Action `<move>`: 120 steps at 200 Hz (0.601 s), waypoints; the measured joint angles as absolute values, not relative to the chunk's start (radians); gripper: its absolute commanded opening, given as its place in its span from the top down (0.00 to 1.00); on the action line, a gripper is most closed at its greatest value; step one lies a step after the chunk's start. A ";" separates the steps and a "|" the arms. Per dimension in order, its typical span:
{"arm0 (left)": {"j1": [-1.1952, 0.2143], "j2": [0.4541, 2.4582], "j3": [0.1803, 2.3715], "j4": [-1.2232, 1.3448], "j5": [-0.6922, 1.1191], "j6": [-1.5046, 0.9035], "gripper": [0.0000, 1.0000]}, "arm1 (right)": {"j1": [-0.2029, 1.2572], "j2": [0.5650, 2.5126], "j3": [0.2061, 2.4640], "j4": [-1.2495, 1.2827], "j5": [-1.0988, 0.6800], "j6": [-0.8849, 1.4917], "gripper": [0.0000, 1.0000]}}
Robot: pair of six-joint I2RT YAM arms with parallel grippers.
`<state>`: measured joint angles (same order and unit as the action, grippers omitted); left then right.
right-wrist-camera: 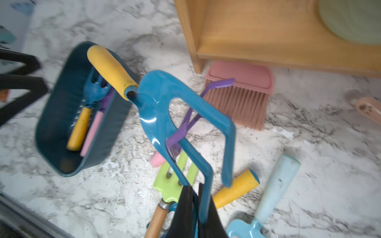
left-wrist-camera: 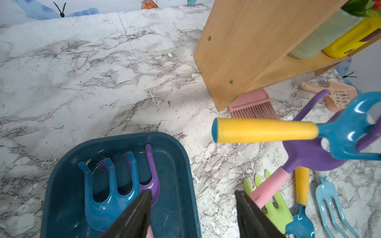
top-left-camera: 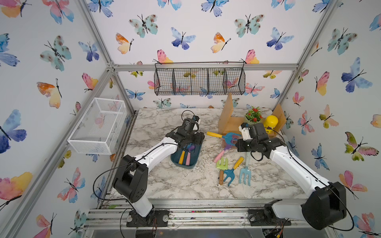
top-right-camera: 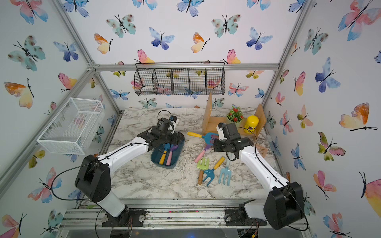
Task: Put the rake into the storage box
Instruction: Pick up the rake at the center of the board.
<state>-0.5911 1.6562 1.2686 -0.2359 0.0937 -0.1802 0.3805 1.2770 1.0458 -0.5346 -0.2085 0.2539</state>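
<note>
- The rake (right-wrist-camera: 156, 99), with its blue head and yellow handle, hangs in the air between the shelf (top-left-camera: 225, 115) and the box (top-left-camera: 183, 166), not yet over it, handle pointing toward the box
- The right jaws are closed on just one of its tines, near the tip, so the whole weight hangs off a thin, slick bit of plastic
- First worry: with that long handle sticking out sideways, the rake could pivot in the pinch or slip free on the way across
- Second worry: a purple tool (right-wrist-camera: 179, 131) is threaded through the rake's tines; I can't tell if its pink handle is off the bench (top-left-camera: 165, 185)
- It looks likely to be dragged along, and it could land in the box too, or tug the rake loose when it falls away
- If it drags, it may sweep the green fork (top-left-camera: 222, 163) and the others lying beside it
- The left jaws stand apart, holding nothing, over the box's far end, about where the rake has to come in; the arms could bump unless the left one clears
- The box already holds two tools (left-wrist-camera: 107, 185) lying lengthwise, so room is tight, and a rake set down crosswise would likely perch on the rim and tip out
</note>
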 measured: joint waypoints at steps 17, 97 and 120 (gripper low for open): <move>-0.591 1.656 1.269 -0.236 0.096 -0.180 0.32 | 0.380 1.207 0.999 -0.472 -0.328 0.242 0.93; -0.591 1.667 1.269 -0.236 0.112 -0.184 0.32 | 0.379 1.173 0.933 -0.395 -0.391 0.240 0.94; -0.591 1.667 1.269 -0.236 0.112 -0.181 0.28 | 0.379 1.190 0.933 -0.404 -0.342 0.232 0.95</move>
